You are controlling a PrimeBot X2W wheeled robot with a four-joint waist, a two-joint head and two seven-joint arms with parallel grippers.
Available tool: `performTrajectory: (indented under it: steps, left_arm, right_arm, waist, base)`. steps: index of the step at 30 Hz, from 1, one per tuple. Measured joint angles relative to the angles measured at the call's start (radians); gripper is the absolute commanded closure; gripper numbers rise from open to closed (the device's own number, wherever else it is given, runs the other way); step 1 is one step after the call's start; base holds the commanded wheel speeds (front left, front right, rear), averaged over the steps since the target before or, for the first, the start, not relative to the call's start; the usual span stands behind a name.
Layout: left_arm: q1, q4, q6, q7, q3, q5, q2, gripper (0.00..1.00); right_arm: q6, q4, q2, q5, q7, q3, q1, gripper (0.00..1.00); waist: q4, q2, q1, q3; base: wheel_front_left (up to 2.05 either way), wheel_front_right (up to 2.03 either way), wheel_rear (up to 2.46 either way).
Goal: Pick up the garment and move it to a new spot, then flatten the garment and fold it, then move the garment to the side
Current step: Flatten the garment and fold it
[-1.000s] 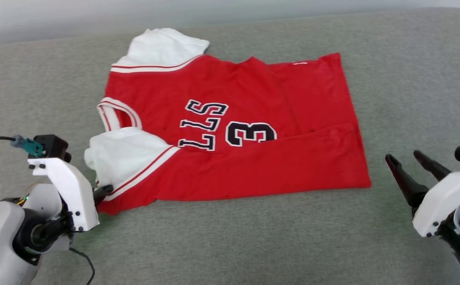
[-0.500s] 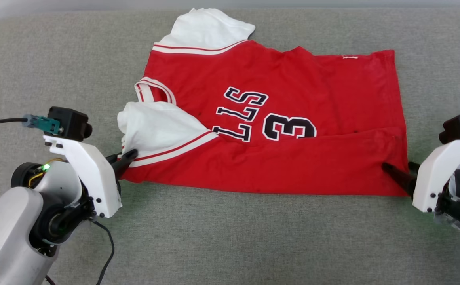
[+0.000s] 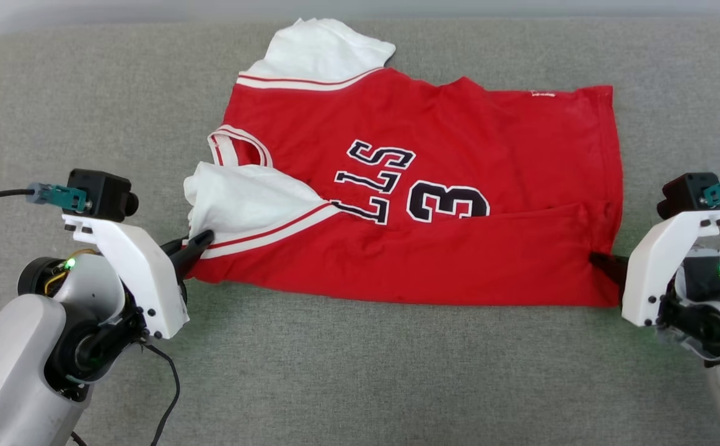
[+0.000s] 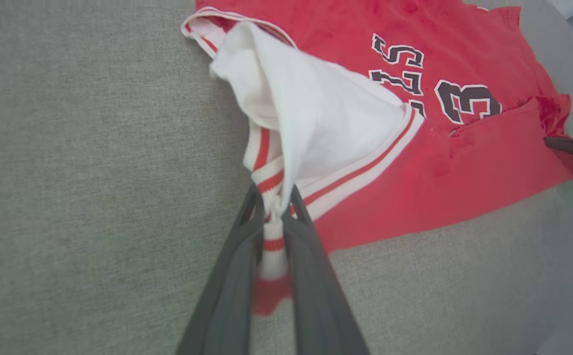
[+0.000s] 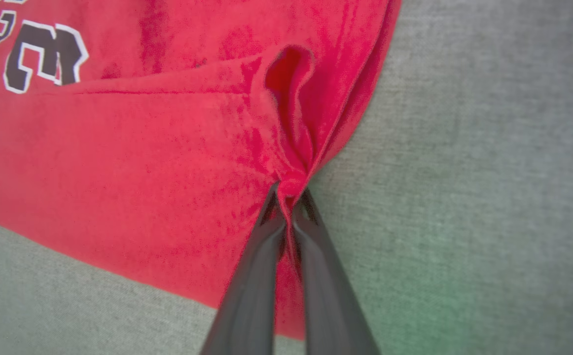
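A grey woven surface (image 3: 360, 371) fills my screens, and the shirt (image 3: 434, 142) lies spread on it front up, collar toward my left, hem toward my right. The black 3 (image 3: 448, 202) and the letters beside it sit near the middle. The far sleeve (image 3: 323, 52) lies flat and white at the top of the head view. The near sleeve (image 3: 245, 201) is bunched and drawn toward the left gripper (image 3: 204, 238).

On the left wrist feed I see that gripper (image 4: 272, 199) clamped on the sleeve's striped cuff (image 4: 269, 180), with cloth pinched between both fingers and a red scrap showing lower down between them.

The right gripper (image 3: 600, 260) sits at the shirt's near right corner, by the hem. Its own feed shows it (image 5: 290, 191) closed tight on a gathered pleat of red cloth, with a small raised loop (image 5: 289, 74) standing above the tips.

A fold (image 3: 521, 214) runs from the near sleeve toward the hem, and its edge overlaps the bottom of the 3. A black cable (image 3: 165, 390) trails off my left arm.
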Motion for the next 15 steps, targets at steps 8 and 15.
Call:
performTrajectory:
  steps: [8, 15]
  left_arm:
    - [0.04, 0.018, -0.006, -0.03, 0.009, -0.013, 0.0, 1.0]
    - [0.155, 0.007, 0.021, -0.055, 0.019, -0.037, 0.014, 1.0]
  right_arm:
    - [0.002, -0.043, -0.024, 0.007, -0.022, 0.035, 0.035, 1.0]
    - [0.002, -0.099, -0.015, 0.007, -0.013, 0.038, 0.129, 1.0]
  waist:
    - [-0.01, 0.0, 0.0, -0.089]
    - [-0.015, 0.0, 0.0, -0.208]
  base:
    - [0.0, 0.0, 0.0]
    - [0.0, 0.0, 0.0]
